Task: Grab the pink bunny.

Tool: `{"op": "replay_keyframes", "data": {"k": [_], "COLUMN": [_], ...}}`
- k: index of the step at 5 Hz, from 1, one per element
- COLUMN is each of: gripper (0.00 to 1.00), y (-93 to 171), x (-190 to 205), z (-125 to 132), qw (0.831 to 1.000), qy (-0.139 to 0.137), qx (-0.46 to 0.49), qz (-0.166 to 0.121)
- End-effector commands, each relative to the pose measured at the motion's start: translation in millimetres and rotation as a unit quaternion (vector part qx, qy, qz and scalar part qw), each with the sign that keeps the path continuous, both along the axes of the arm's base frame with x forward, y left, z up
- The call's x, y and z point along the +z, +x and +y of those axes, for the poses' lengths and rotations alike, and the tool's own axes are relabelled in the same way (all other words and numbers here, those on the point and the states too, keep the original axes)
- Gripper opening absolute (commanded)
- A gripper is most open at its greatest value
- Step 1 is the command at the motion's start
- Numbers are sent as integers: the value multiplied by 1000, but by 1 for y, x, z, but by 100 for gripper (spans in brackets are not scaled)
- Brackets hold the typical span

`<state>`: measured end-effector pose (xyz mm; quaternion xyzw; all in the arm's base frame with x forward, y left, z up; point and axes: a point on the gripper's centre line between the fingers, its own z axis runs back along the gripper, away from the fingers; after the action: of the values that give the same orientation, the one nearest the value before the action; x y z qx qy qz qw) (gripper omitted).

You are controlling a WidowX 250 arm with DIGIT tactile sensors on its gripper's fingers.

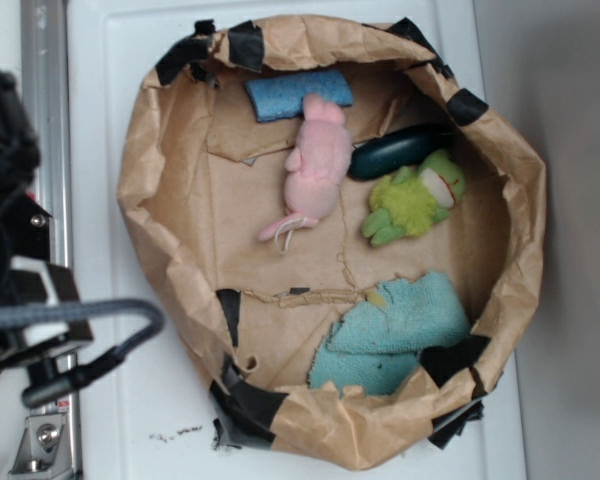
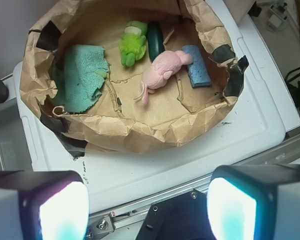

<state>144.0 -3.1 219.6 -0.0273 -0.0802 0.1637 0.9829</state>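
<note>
The pink bunny (image 1: 317,165) (image 2: 162,70) lies stretched out on the floor of a rolled-down brown paper bag (image 1: 140,180) (image 2: 140,135), its thin end pointing toward the bag's middle. My gripper (image 2: 147,210) hangs well outside the bag, over the white surface's edge and a metal rail. It is open, the two pale fingertips (image 2: 60,210) stand far apart and nothing is between them. In the exterior view only the arm's black body (image 1: 0,150) shows at the left edge.
Inside the bag lie a lime-green plush (image 1: 415,200) (image 2: 132,45), a dark green oblong object (image 1: 400,150) (image 2: 155,40) touching the bunny, a blue sponge (image 1: 298,93) (image 2: 196,72) by its head, and a teal cloth (image 1: 400,330) (image 2: 82,77). The bag's crumpled wall stands between gripper and bunny.
</note>
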Motion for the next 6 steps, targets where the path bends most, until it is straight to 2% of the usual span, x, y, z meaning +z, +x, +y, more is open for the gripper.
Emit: {"op": "replay_keyframes", "data": {"k": [1,2,3,4,5,6], "gripper": [100,100,100,100,100,100], "y": [47,73,91,90,94,96], "x": [-30,-51,-80,-123,-152,-165], "z": [18,28,29,44,47,56], "qw": [989,980,963,949,943,941], "qy": [58,19,25,42,66,70], "qx": [135,194,266,310,321,327], "qz": [-32,-40,-40,-35,-53,-49]}}
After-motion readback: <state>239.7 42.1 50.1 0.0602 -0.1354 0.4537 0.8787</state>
